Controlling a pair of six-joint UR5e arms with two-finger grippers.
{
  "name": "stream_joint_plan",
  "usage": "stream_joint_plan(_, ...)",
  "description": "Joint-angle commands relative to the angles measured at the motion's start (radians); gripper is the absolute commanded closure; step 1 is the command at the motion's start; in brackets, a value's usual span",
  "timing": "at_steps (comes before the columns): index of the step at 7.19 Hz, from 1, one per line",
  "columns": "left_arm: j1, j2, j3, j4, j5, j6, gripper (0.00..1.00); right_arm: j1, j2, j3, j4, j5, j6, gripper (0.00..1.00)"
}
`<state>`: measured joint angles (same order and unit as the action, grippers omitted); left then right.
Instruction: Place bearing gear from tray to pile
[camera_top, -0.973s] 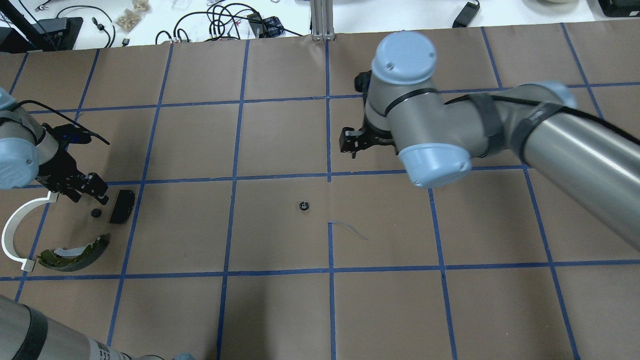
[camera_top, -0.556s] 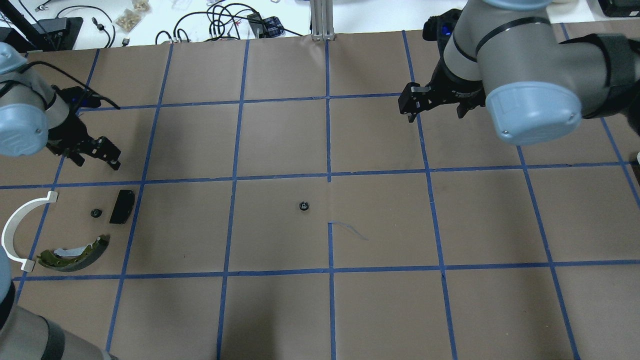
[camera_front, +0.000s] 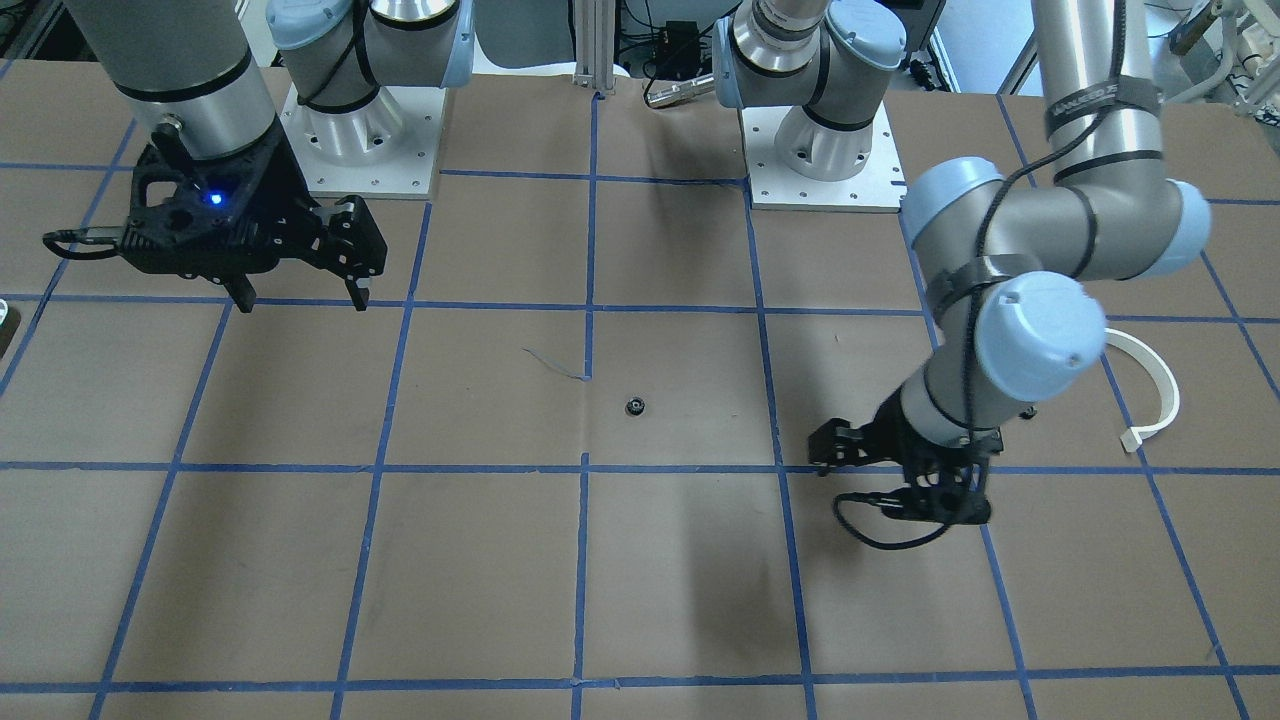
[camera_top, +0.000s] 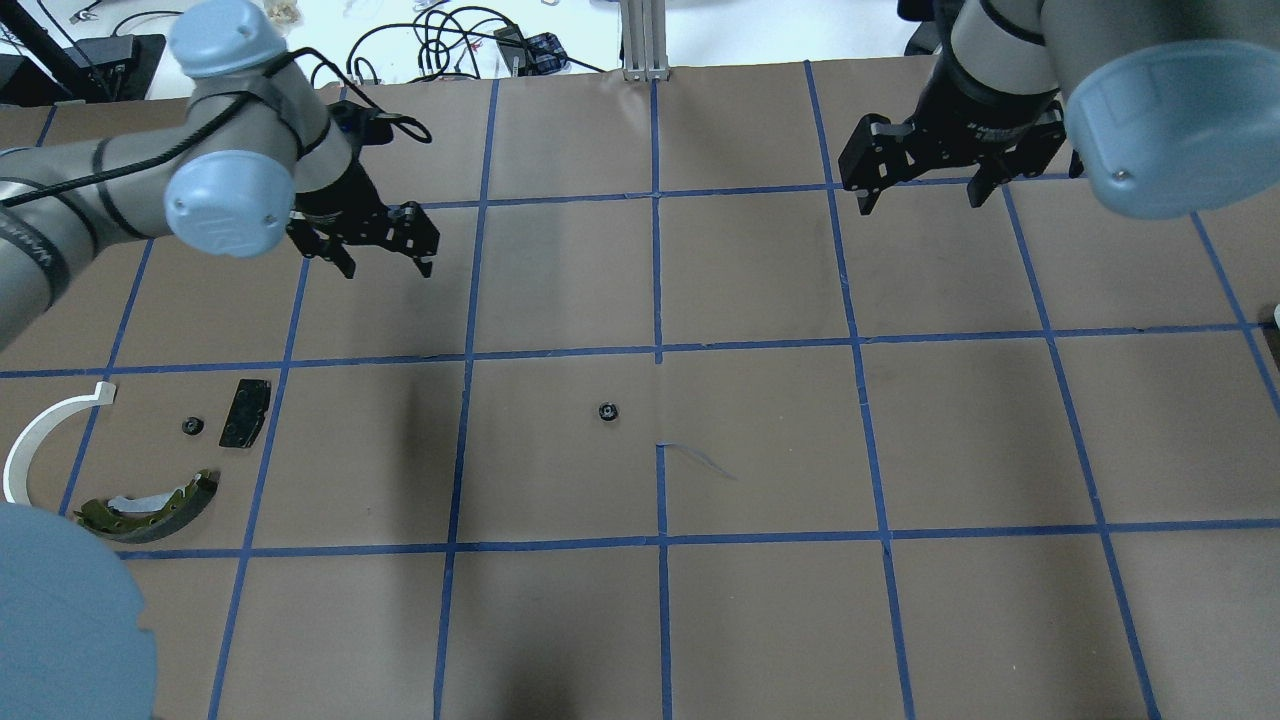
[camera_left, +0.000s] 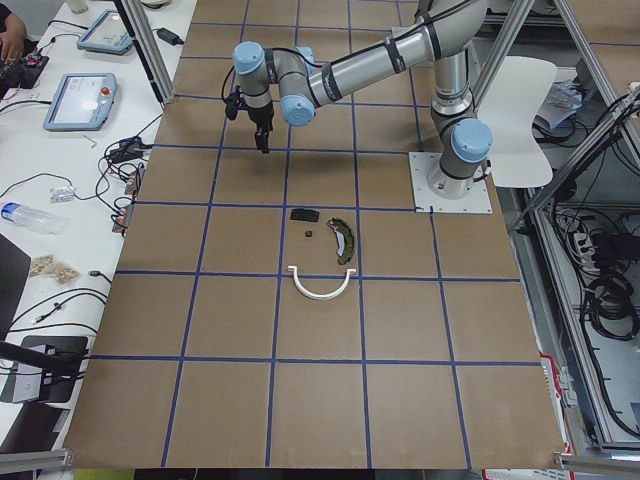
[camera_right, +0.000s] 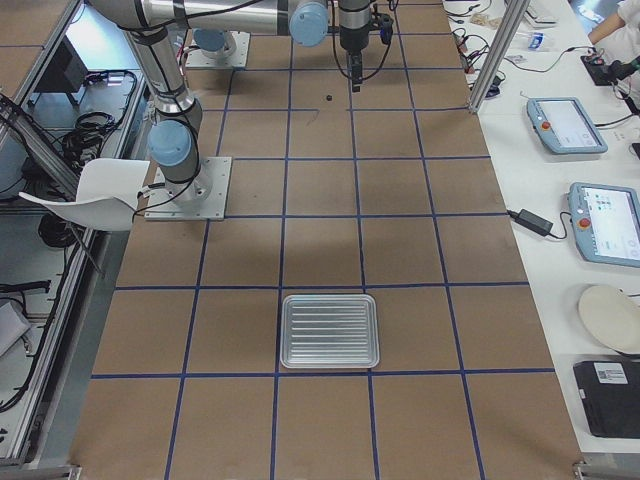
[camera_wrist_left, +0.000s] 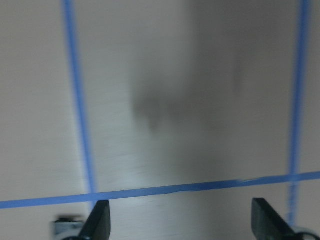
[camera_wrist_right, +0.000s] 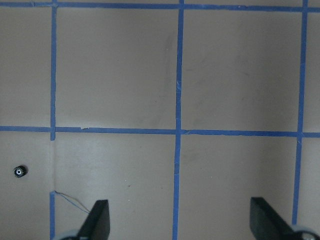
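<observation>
We find wide open room on the brown paper table cover with its blue tape grid (camera_top: 560, 620): the strip nearest the robot holds nothing but paper and tape.

The left gripper (camera_top: 388, 268) hangs above the far left squares. Its jaws are spread wide with nothing between them, and its wrist view shows only blurred paper and tape between the two fingertips. The right gripper (camera_top: 920, 203) hangs above the far right squares, close to the table's far edge. It too is spread wide and holds nothing, and its wrist view shows bare grid between the tips.

The pile lies near the table's left end, well apart from both grippers. In it we see a dark olive curved brake shoe (camera_top: 150, 505), a white curved arc strip (camera_top: 40, 440) partly hidden behind the left arm's blue joint cap, and a small black rectangular pad (camera_top: 245, 412). A small black round bearing gear (camera_top: 191, 426) lies flat on the paper among them, just beside the pad and touching none of them. Another small black round gear with a pale centre (camera_top: 606, 411) lies alone near the middle of the table, next to the central tape line and near a thin scratch in the paper.

The only container, a silver ribbed metal tray (camera_right: 330, 331), shows whole in the exterior right view alone. It sits flat towards the table's right end, inside one grid square, well apart from both arms. Its ribbed floor shows from rim to rim.
</observation>
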<state>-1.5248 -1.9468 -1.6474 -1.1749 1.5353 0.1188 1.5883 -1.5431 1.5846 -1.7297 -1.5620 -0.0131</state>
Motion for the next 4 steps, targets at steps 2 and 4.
stream_joint_plan(2,-0.231,-0.023,-0.028,0.032,-0.015,-0.186,0.0,-0.001,0.009,-0.04,0.081,-0.003,-0.002,0.0)
stream_joint_plan(4,-0.267,-0.029,-0.106,0.105,-0.064,-0.2,0.0,-0.008,0.008,-0.006,0.105,-0.006,-0.025,0.0)
